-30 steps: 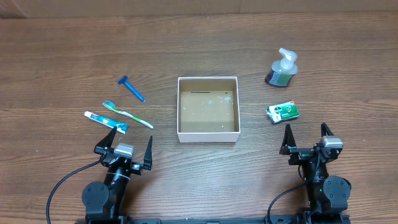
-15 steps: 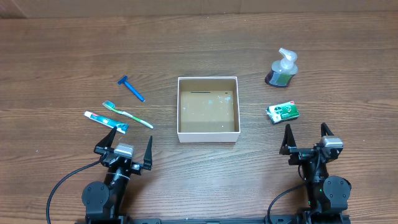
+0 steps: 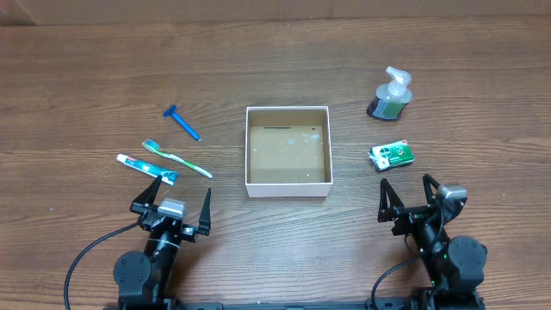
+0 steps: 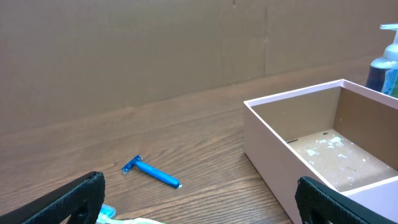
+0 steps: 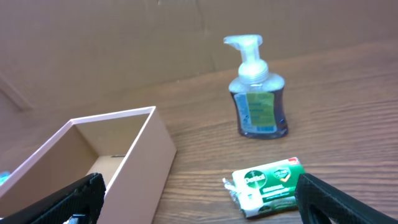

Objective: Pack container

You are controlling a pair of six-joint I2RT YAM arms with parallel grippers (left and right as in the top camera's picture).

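1. Container (image 3: 287,153) sits flat on bench (image 3: 86,77), open top up, ahead-right of left fingers (image 3: 148,194) and ahead-left of right fingers (image 3: 385,196), apart from both. Brown floor with pale flecks, white walls.
2. Left fingers released, spread wide, well above bench.
3. Right fingers also released and spread wide, angled slightly toward container.
4. Toothpaste tube (image 3: 146,169) just ahead of left fingers. Toothbrush (image 3: 176,157) close beyond it, blue razor (image 3: 182,122) farther ahead.
5. Green packet (image 3: 393,155) just ahead of right fingers. Pump bottle (image 3: 392,95) upright beyond it, between packet and far bench edge.
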